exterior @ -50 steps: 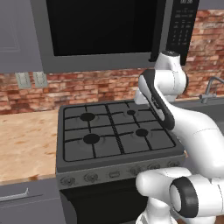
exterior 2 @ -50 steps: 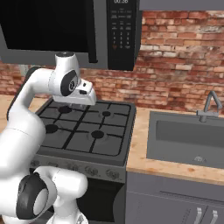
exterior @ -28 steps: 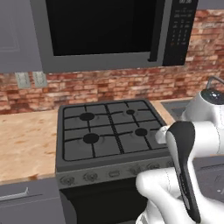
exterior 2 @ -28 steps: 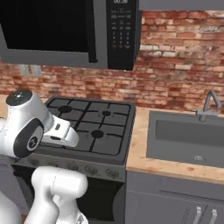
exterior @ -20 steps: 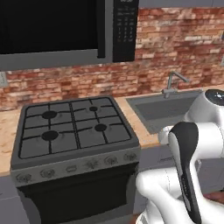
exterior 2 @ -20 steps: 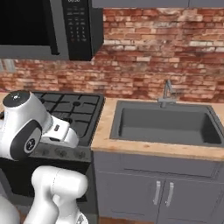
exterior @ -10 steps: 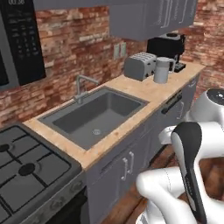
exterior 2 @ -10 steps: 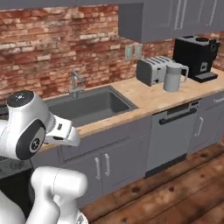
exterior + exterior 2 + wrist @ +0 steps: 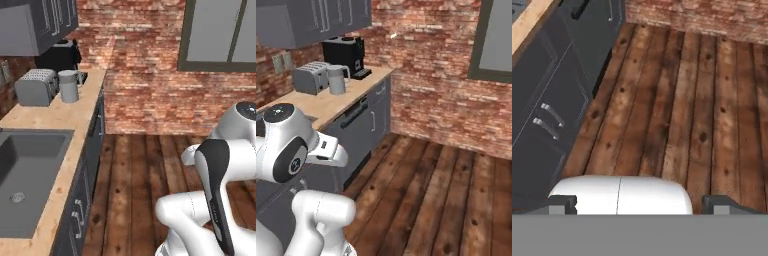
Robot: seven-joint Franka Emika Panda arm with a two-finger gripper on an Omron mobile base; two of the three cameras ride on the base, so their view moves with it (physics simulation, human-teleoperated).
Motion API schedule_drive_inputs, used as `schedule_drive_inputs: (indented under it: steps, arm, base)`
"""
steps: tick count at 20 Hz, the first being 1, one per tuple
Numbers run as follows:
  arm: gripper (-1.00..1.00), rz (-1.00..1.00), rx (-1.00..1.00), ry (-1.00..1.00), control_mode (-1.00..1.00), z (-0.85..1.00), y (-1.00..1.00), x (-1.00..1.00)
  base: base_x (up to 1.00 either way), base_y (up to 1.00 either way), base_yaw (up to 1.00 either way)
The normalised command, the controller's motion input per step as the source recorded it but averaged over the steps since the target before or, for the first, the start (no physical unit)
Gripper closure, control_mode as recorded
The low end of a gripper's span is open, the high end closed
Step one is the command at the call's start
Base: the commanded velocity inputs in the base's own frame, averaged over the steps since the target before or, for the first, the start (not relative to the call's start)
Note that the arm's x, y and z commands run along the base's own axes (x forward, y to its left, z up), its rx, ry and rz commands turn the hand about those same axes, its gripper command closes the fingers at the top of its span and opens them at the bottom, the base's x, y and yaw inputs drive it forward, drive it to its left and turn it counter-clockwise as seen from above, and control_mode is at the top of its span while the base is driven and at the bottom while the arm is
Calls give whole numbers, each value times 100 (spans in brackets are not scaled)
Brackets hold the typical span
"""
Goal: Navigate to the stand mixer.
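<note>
Pincer (image 9: 637,202) is pointing down over the wooden floor (image 9: 677,110), its 2 tips standing wide apart. Toaster (image 9: 35,86), kettle (image 9: 68,85) and coffee machine (image 9: 346,56) are sitting on the far-left surface (image 9: 60,115) beside the sink (image 9: 25,175).

toaster (image 9: 35,86) left of kettle (image 9: 68,86); coffee machine (image 9: 345,57) behind

The white arm (image 9: 220,165) is folded close above its base — elbow high, forearm angled down. The tool (image 9: 639,205) points at the floor, its two dark fingertips (image 9: 562,204) set well apart — holding nothing.
</note>
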Motion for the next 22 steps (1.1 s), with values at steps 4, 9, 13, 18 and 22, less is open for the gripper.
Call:
schedule_drive_inputs:
  steps: [4,9,13,18,22]
  arm:
    - [-100,0,0,0,100,0,0,0]
    - [-100,0,0,0,100,0,0,0]
    - [-100,0,0,0,100,0,0,0]
    - [-100,0,0,0,100,0,0,0]
    - [-100,0,0,0,100,0,0,0]
  base:
    - [0,-23,-88]
    - [0,-3,-99]
    - [0,0,-100]
    - [0,0,-100]
    - [0,0,-100]
